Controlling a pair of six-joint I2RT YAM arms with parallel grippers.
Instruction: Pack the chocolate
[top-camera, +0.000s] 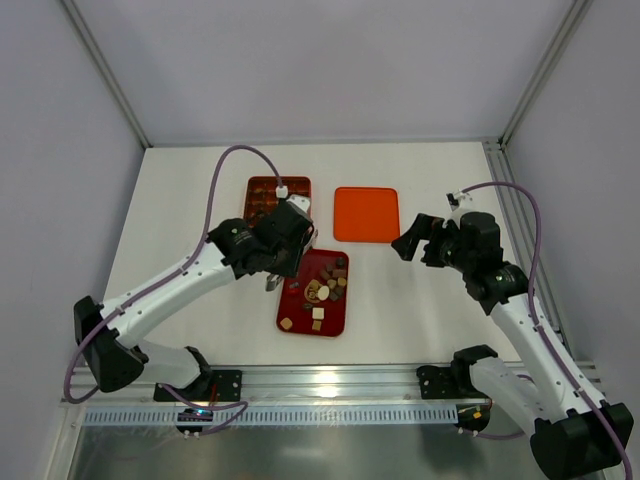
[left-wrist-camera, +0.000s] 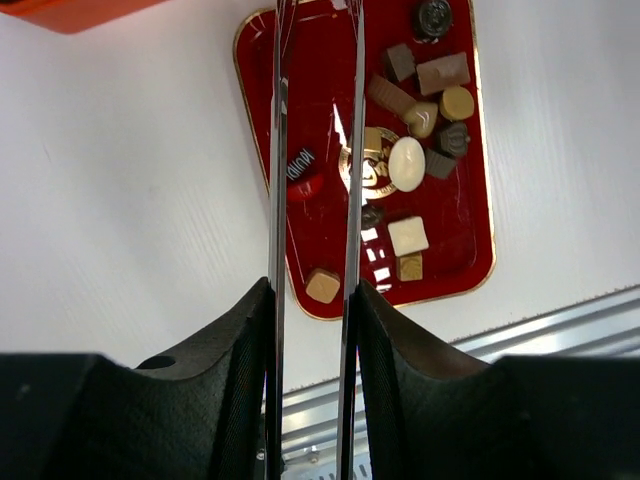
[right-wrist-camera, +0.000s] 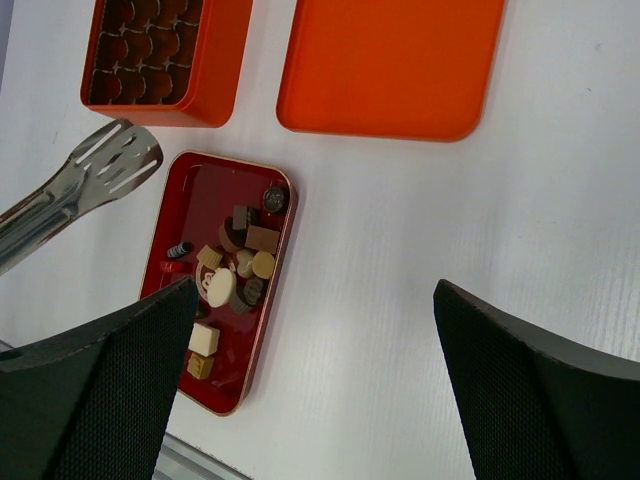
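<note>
The chocolate (top-camera: 322, 288) is several small brown, tan and cream pieces lying loose in a dark red tray (top-camera: 298, 322). The left wrist view looks down on the chocolate (left-wrist-camera: 408, 163) in that tray (left-wrist-camera: 460, 250). My left gripper (top-camera: 284, 250) (left-wrist-camera: 312, 290) is shut on metal tongs (left-wrist-camera: 278, 150), whose blades reach over the tray's left edge. In the right wrist view the tongs (right-wrist-camera: 95, 175) end near the tray's (right-wrist-camera: 190, 190) far corner, and I see no piece between their tips. My right gripper (top-camera: 410, 241) (right-wrist-camera: 312, 290) hangs open and empty right of the chocolate (right-wrist-camera: 222, 285).
An orange box with a grid of cells (top-camera: 268, 190) (right-wrist-camera: 160, 50) stands behind the tray, partly hidden by my left arm. An orange lid (top-camera: 366, 214) (right-wrist-camera: 390, 60) lies flat to its right. A metal rail (top-camera: 330, 380) runs along the near table edge.
</note>
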